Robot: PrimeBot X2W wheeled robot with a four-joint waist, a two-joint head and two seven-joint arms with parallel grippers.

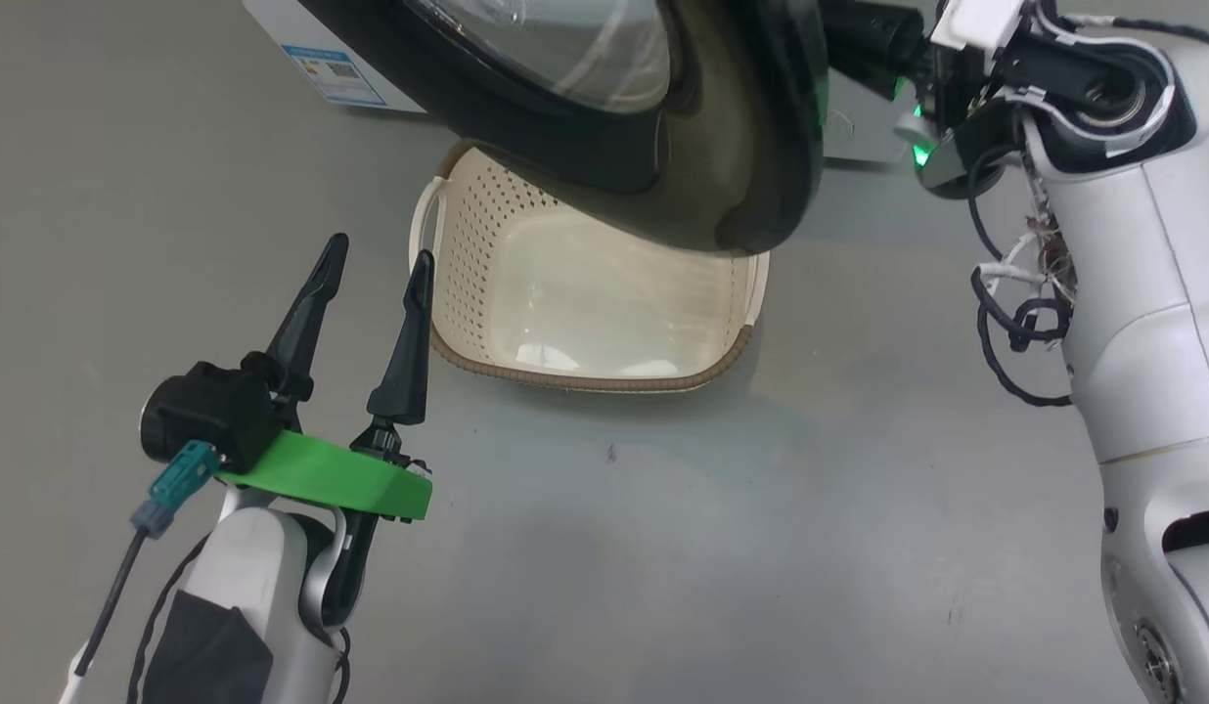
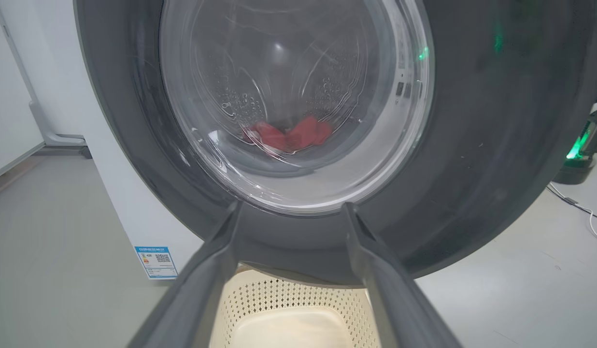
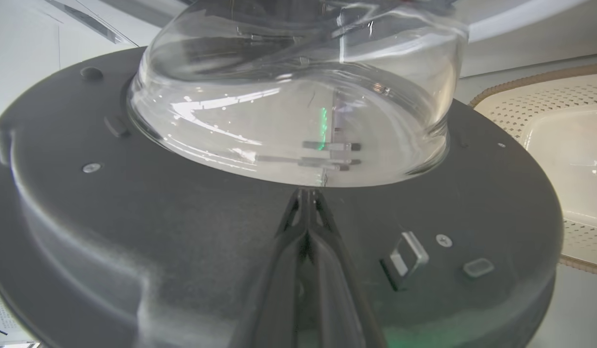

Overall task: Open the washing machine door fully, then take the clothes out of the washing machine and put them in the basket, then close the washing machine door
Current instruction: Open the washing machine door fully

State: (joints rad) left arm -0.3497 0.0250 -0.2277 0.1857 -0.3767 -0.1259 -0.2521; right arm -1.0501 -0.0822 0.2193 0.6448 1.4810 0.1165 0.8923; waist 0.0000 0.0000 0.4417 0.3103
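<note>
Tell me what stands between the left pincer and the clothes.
The washing machine door does. The left pincer faces its outer side, and the clothes show red through its glass window, lying behind it. The door also hangs over part of the basket.

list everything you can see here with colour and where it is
large round door with glossy black rim and clear glass bowl window: one, black and clear, open, overhanging the basket
big white front-loading washing machine: one, white, behind the door
small blue label: one, blue, low on the machine
bright red soft fabric clothes: count unclear, red, seen through the door glass
cream-white perforated plastic basket with brown rim: one, cream, on the floor
grey floor: grey, underneath
left end effector: one, dark, open, beside the basket
right end effector: one, dark, shut, at the door's inner face
</note>
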